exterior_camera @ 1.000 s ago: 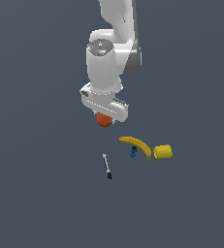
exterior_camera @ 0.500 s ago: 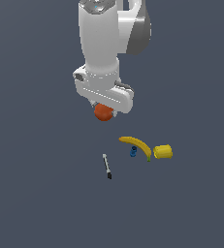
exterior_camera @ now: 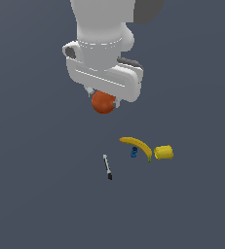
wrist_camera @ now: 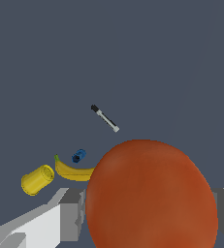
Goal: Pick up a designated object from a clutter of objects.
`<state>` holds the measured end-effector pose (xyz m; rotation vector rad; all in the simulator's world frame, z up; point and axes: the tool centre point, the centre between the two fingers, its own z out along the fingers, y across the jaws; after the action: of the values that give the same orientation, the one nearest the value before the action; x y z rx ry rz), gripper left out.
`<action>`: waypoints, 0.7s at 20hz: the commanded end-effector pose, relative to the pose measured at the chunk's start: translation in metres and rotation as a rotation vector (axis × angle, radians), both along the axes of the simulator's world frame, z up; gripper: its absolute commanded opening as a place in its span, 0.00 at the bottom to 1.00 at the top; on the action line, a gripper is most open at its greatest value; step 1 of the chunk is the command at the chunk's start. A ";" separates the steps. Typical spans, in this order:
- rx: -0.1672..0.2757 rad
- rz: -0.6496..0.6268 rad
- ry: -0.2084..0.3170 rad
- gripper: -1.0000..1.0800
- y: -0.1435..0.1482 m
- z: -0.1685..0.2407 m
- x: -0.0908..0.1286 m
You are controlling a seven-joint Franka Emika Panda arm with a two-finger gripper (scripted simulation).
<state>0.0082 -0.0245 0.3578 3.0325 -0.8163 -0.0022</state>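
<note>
The hand (exterior_camera: 104, 101) grips the orange-red ball (exterior_camera: 103, 102) between its fingers (wrist_camera: 72, 213), well above the worktop (exterior_camera: 46, 194). Below, towards the exterior view's right, lie the banana (exterior_camera: 137, 146), blue item (exterior_camera: 134, 152), yellow cylinder (exterior_camera: 163, 152) and black-and-white pen (exterior_camera: 107, 167).

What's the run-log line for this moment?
gripper: shut on smooth orange-red ball | ball: lifted clear | on surface: curved yellow banana, stubby yellow cylinder, tiny blue item, thin black-and-white pen

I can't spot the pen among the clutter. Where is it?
In the exterior view the pen lies on the floor to the left of the banana and the small blue item, apart from both.
</note>
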 end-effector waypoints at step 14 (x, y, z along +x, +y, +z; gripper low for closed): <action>0.001 0.000 -0.001 0.00 0.002 0.075 0.038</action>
<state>0.0437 -0.0225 0.4279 3.0332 -0.8160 -0.0027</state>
